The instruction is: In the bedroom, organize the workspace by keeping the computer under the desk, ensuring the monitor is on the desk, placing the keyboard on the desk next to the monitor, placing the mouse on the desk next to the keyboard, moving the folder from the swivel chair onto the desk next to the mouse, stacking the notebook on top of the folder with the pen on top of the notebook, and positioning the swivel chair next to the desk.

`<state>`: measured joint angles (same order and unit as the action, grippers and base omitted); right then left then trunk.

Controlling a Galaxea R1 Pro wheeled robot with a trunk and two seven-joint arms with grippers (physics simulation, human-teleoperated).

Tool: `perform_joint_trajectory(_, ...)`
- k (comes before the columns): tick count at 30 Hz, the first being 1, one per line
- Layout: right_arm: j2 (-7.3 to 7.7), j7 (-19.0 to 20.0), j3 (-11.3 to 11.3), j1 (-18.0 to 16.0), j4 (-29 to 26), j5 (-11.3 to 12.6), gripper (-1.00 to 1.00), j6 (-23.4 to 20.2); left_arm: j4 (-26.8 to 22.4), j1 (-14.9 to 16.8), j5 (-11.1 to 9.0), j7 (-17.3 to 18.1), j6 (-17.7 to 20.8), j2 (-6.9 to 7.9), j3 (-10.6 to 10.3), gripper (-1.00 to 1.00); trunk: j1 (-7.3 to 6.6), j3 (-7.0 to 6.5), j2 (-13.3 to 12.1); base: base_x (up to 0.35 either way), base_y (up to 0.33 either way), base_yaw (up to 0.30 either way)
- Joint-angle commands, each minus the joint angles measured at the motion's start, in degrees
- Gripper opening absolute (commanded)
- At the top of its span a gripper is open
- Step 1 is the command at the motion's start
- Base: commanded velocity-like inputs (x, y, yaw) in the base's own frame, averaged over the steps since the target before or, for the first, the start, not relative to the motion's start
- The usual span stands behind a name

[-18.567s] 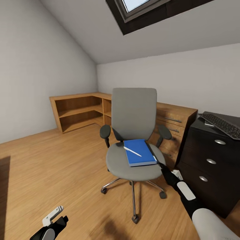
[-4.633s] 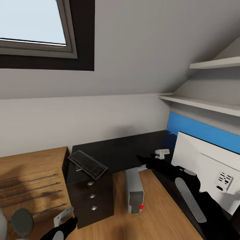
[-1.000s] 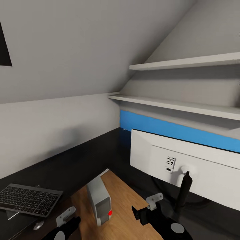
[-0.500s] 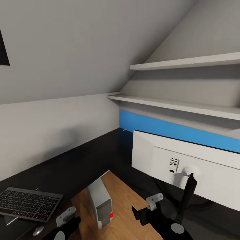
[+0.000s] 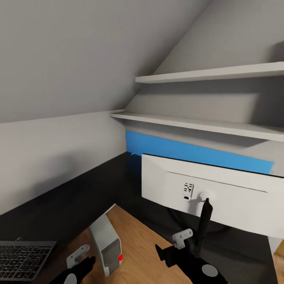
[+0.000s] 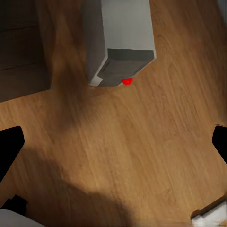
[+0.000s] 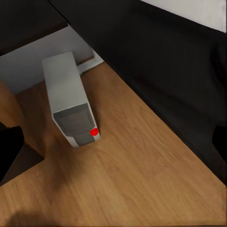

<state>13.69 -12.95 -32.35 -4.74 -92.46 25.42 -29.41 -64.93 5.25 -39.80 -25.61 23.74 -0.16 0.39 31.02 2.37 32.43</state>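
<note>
The monitor (image 5: 221, 193) stands on the black desk (image 5: 75, 193) with its white back and thin black stand toward me. The grey computer (image 5: 105, 244) sits on the wood floor at the desk's inner corner, red dot facing out; it also appears in the wrist views (image 6: 120, 33) (image 7: 68, 97). The keyboard (image 5: 23, 255) lies on the desk at the lower left edge. My left gripper (image 5: 81, 258) (image 6: 113, 144) and right gripper (image 5: 171, 245) (image 7: 113, 144) hang open and empty above the floor. The mouse, folder, notebook, pen and swivel chair are out of view.
A blue back panel (image 5: 189, 152) runs along the desk behind the monitor. Two white wall shelves (image 5: 205, 73) (image 5: 185, 123) jut out under the sloped ceiling above it. Bare wood floor (image 5: 142, 244) lies between the desk's two wings.
The camera has turned right, so everything has slid left in the picture. The keyboard is now cut by the lower left edge and the mouse has left the picture. Both grippers keep their pose.
</note>
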Motion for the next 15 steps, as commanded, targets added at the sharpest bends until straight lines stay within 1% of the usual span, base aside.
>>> perform_joint_trajectory(1, 0.05, -0.58, -0.17, -0.10, -0.08, 0.59, 1.00, -0.12, -0.13, 0.02, -0.53, -0.41, 0.16, -0.02, 0.04, 1.00, 0.03, 0.12, 0.11, 0.001, 0.001, -0.292)
perform_joint_trajectory(5, 0.07, -0.58, -0.62, -0.09, -0.08, 0.59, 1.00, -0.15, -0.14, 0.02, -0.54, -0.42, 0.16, -0.02, 0.05, 1.00, 0.03, 0.12, 0.11, 0.001, 0.001, -0.230)
perform_joint_trajectory(9, 0.21, -0.58, -2.67, -0.09, -0.05, 0.51, 1.00, -0.19, -0.12, 0.02, -0.51, -0.45, 0.14, -0.02, 0.05, 1.00, 0.03, 0.12, 0.11, 0.000, 0.000, -0.080)
perform_joint_trajectory(13, 0.26, -0.58, -4.04, -0.09, -0.02, 0.46, 1.00, -0.18, -0.11, 0.02, -0.48, -0.48, 0.13, -0.02, 0.05, 1.00, 0.03, 0.12, 0.11, 0.000, 0.000, -0.044)
perform_joint_trajectory(15, 0.27, -0.58, -4.87, -0.09, -0.01, 0.43, 1.00, -0.18, -0.12, 0.02, -0.51, -0.49, 0.14, -0.02, 0.05, 1.00, 0.03, 0.12, 0.11, 0.000, 0.000, -0.152)
